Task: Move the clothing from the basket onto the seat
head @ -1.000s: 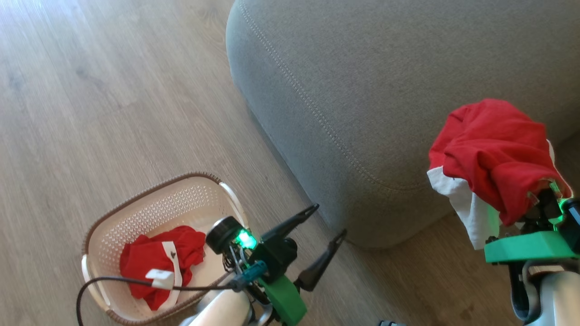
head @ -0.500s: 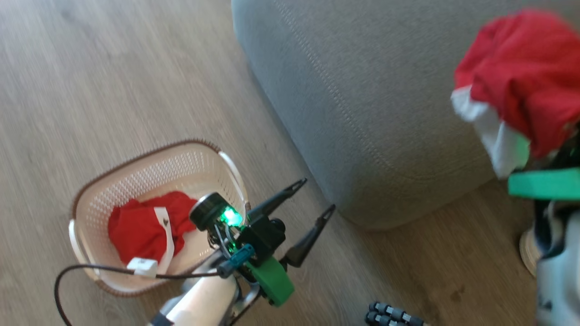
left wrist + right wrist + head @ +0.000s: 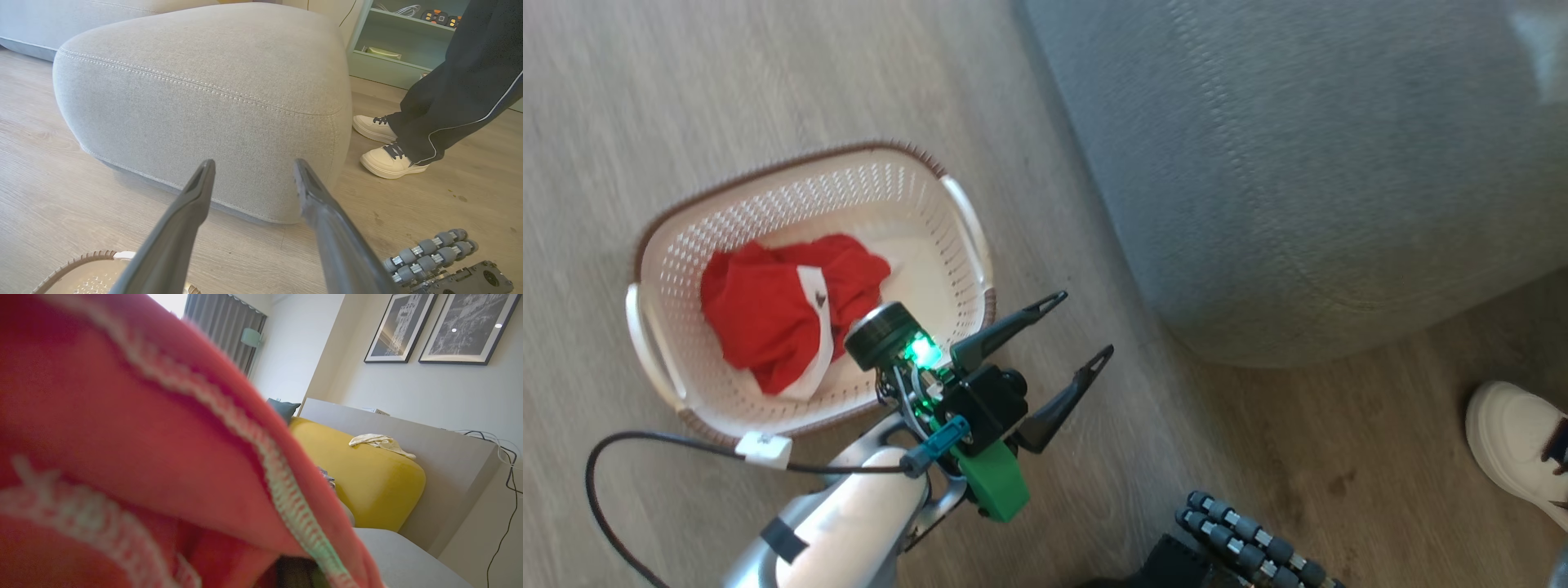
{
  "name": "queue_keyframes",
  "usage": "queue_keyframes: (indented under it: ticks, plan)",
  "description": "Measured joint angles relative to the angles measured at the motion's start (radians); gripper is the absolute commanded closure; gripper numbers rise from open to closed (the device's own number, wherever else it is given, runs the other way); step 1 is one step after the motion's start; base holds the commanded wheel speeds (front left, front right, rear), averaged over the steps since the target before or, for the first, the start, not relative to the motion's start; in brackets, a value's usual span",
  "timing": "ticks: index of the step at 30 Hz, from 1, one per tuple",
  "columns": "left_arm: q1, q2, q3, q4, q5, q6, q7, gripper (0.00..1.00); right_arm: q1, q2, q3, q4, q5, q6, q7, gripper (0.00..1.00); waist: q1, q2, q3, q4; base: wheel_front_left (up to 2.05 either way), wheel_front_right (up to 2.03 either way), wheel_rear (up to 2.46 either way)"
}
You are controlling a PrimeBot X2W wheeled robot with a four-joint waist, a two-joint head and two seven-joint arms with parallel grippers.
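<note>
Nearby, clothing (image 3: 768, 327) lies in the basket (image 3: 809, 200) beside the left gripper (image 3: 1085, 322), spread empty.

One basket (image 3: 866, 184), one red garment (image 3: 760, 318) inside it, a second garment (image 3: 122, 437) up close, one seat (image 3: 1298, 163), two shoes (image 3: 388, 161), two framed pictures (image 3: 394, 328), one yellow cushion (image 3: 367, 486).

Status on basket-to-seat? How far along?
Done: nothing confirmable; the seat top in view is bare grey. In hand: red clothing drapes across the right wrist camera, so one piece seems carried, grip unseen. To do: another red garment lies in the basket; the left pincer is open, holding nothing.
</note>
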Motion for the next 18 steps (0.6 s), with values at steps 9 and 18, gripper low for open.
queue_keyframes:
  ticks: [9,18]
  plan:
    - [-0.053,0.021,-0.010,-0.025,-0.002,0.000,0.000,0.00,-0.225,-0.113,-0.015,0.241,0.007,0.000,0.000,1.00,-0.0002,0.0000,0.102,0.082,0.00,0.00,0.00]
    - [-0.077,0.024,-0.021,-0.035,-0.002,0.000,0.000,0.00,-0.346,-0.166,-0.126,0.477,-0.044,0.000,0.000,1.00,-0.0002,0.0000,0.170,0.157,0.00,0.00,0.00]
